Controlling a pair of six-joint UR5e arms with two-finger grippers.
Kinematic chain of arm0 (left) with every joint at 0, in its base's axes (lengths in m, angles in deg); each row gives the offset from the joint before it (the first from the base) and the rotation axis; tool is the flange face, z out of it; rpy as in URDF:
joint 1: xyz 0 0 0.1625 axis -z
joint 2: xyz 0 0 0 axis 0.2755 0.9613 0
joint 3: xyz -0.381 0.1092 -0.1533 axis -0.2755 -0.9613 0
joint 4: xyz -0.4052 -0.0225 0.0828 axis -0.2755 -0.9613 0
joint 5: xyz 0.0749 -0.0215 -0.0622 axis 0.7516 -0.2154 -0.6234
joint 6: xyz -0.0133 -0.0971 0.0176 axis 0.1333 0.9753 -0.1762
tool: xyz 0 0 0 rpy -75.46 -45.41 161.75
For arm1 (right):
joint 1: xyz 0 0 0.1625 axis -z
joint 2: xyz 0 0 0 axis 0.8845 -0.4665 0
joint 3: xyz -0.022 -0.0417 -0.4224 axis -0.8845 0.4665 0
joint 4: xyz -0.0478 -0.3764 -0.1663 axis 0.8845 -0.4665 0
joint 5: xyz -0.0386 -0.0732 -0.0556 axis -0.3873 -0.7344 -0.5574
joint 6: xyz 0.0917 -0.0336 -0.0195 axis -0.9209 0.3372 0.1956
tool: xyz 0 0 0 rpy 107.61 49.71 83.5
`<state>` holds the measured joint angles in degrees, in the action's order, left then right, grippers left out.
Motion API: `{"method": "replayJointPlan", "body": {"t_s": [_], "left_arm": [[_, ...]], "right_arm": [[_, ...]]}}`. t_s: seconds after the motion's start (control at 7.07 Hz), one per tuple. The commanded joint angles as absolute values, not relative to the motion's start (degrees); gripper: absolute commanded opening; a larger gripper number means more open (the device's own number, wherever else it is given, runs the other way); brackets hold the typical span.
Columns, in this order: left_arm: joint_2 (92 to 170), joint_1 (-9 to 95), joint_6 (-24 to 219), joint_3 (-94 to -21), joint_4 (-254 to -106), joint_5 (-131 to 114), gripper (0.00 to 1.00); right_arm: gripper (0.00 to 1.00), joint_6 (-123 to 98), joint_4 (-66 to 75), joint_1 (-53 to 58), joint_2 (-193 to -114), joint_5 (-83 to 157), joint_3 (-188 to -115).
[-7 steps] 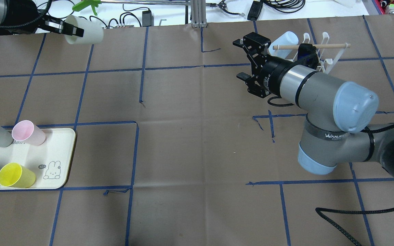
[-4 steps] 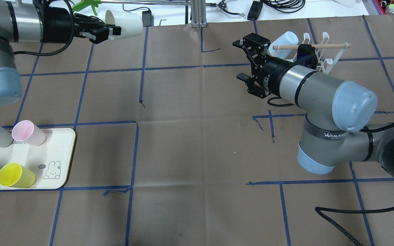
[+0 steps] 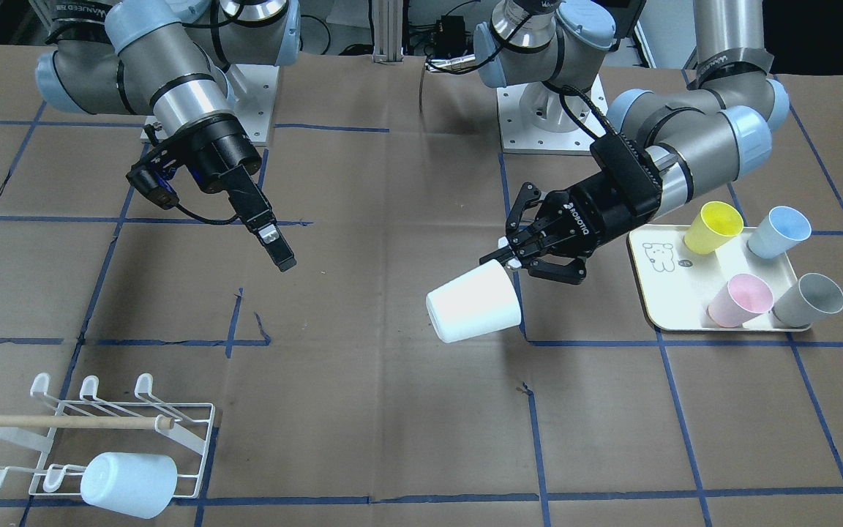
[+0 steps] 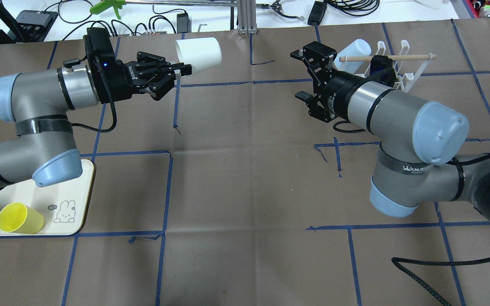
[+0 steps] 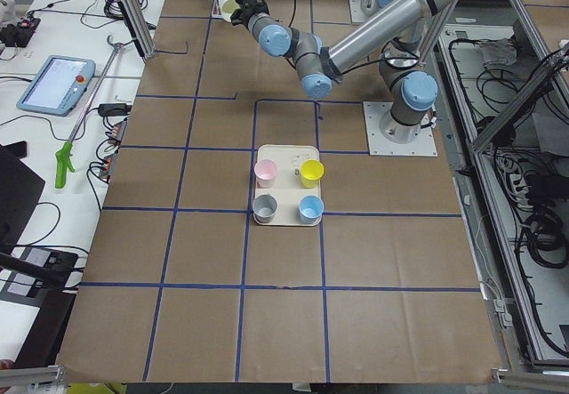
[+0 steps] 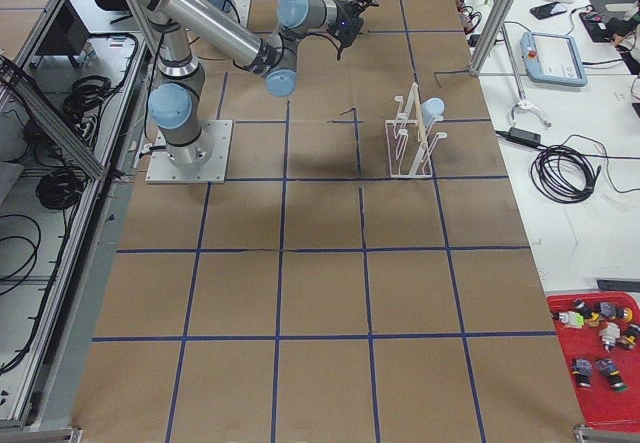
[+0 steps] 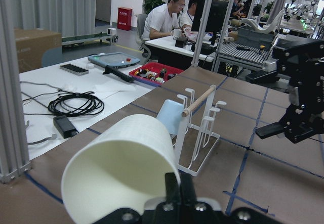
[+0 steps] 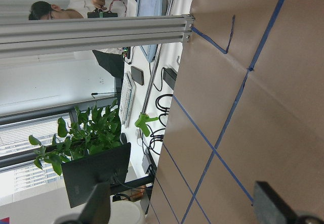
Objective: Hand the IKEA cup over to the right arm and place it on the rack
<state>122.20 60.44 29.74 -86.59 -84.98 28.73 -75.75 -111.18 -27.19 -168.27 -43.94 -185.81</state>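
I am looking at the big brown paper counter with blue tape lines on it. Over it hang two silver-grey jointed robot arms with pale blue caps, the left arm and the right arm. There is a wide gap between their ends. I think the step now is the hand-over, and it is not done yet. To do it well, I would bring the two arms together over the middle of the counter, going slowly. The cup's closed bottom should point at the right arm, so that arm can grab the cup around its body, away from the rim where the left one holds it. I would let go on the left only once the right side has a firm hold. The low white wire rack with a wooden rod stands just beyond the right arm's end, and a pale blue plastic cup sits on it. The white plastic cup is up in the air on its side, with its open mouth facing the left arm. The left jaws are pinched on its rim. The right jaws are spread wide; they hold nothing and touch nothing.
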Motion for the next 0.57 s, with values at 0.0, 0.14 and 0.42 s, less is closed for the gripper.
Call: {"method": "replayJointPlan", "body": {"t_s": [0.0,0.14,0.42], "left_arm": [[127.7,64.8,36.7,-87.2,-72.4,27.4,0.0],[129.2,65.4,47.2,-87.2,-61.4,27.7,0.0],[131.4,66.4,58.0,-87.4,-50.0,27.5,0.01]], "right_arm": [[1.0,-75.9,-111.2,-27.2,-168.3,-44.0,-185.7],[1.0,-76.0,-111.2,-27.2,-168.2,-43.9,-185.6],[1.0,-76.1,-111.3,-27.3,-167.4,-43.9,-185.6]]}}
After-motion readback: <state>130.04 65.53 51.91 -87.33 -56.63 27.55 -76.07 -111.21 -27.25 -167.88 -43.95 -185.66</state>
